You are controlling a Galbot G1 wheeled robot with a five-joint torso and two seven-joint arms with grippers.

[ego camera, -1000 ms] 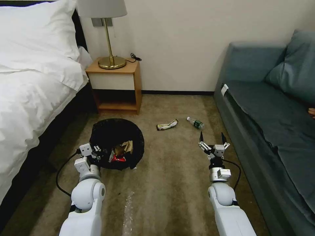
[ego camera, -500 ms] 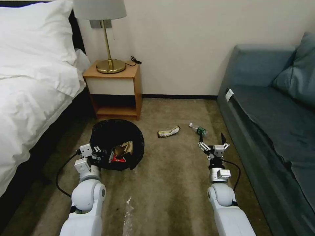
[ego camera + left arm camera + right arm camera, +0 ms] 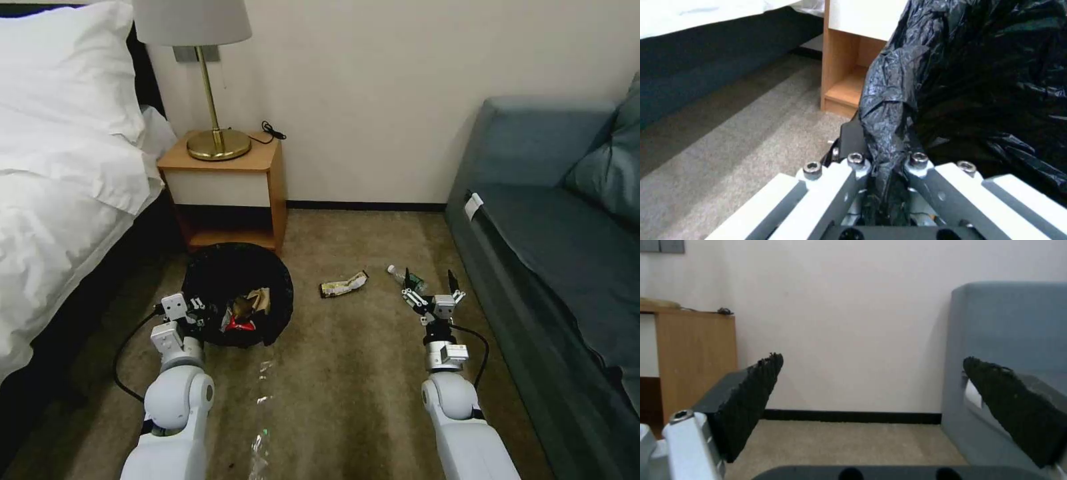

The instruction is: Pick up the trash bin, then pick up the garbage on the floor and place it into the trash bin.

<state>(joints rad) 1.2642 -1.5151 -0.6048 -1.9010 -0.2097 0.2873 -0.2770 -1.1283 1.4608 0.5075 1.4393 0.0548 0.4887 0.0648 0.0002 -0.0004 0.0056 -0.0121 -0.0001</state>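
Head view: the trash bin [image 3: 238, 293], black-lined, sits on carpet by the nightstand [image 3: 223, 190], holding a tan paper bag [image 3: 257, 300] and red wrapper [image 3: 239, 324]. A whitish wrapper [image 3: 343, 285] and bottle [image 3: 407, 277] lie beyond.

Left wrist: the left gripper [image 3: 887, 160] pinches the liner's rim.

Right wrist: the right gripper [image 3: 871, 406] is spread wide, holding nothing.
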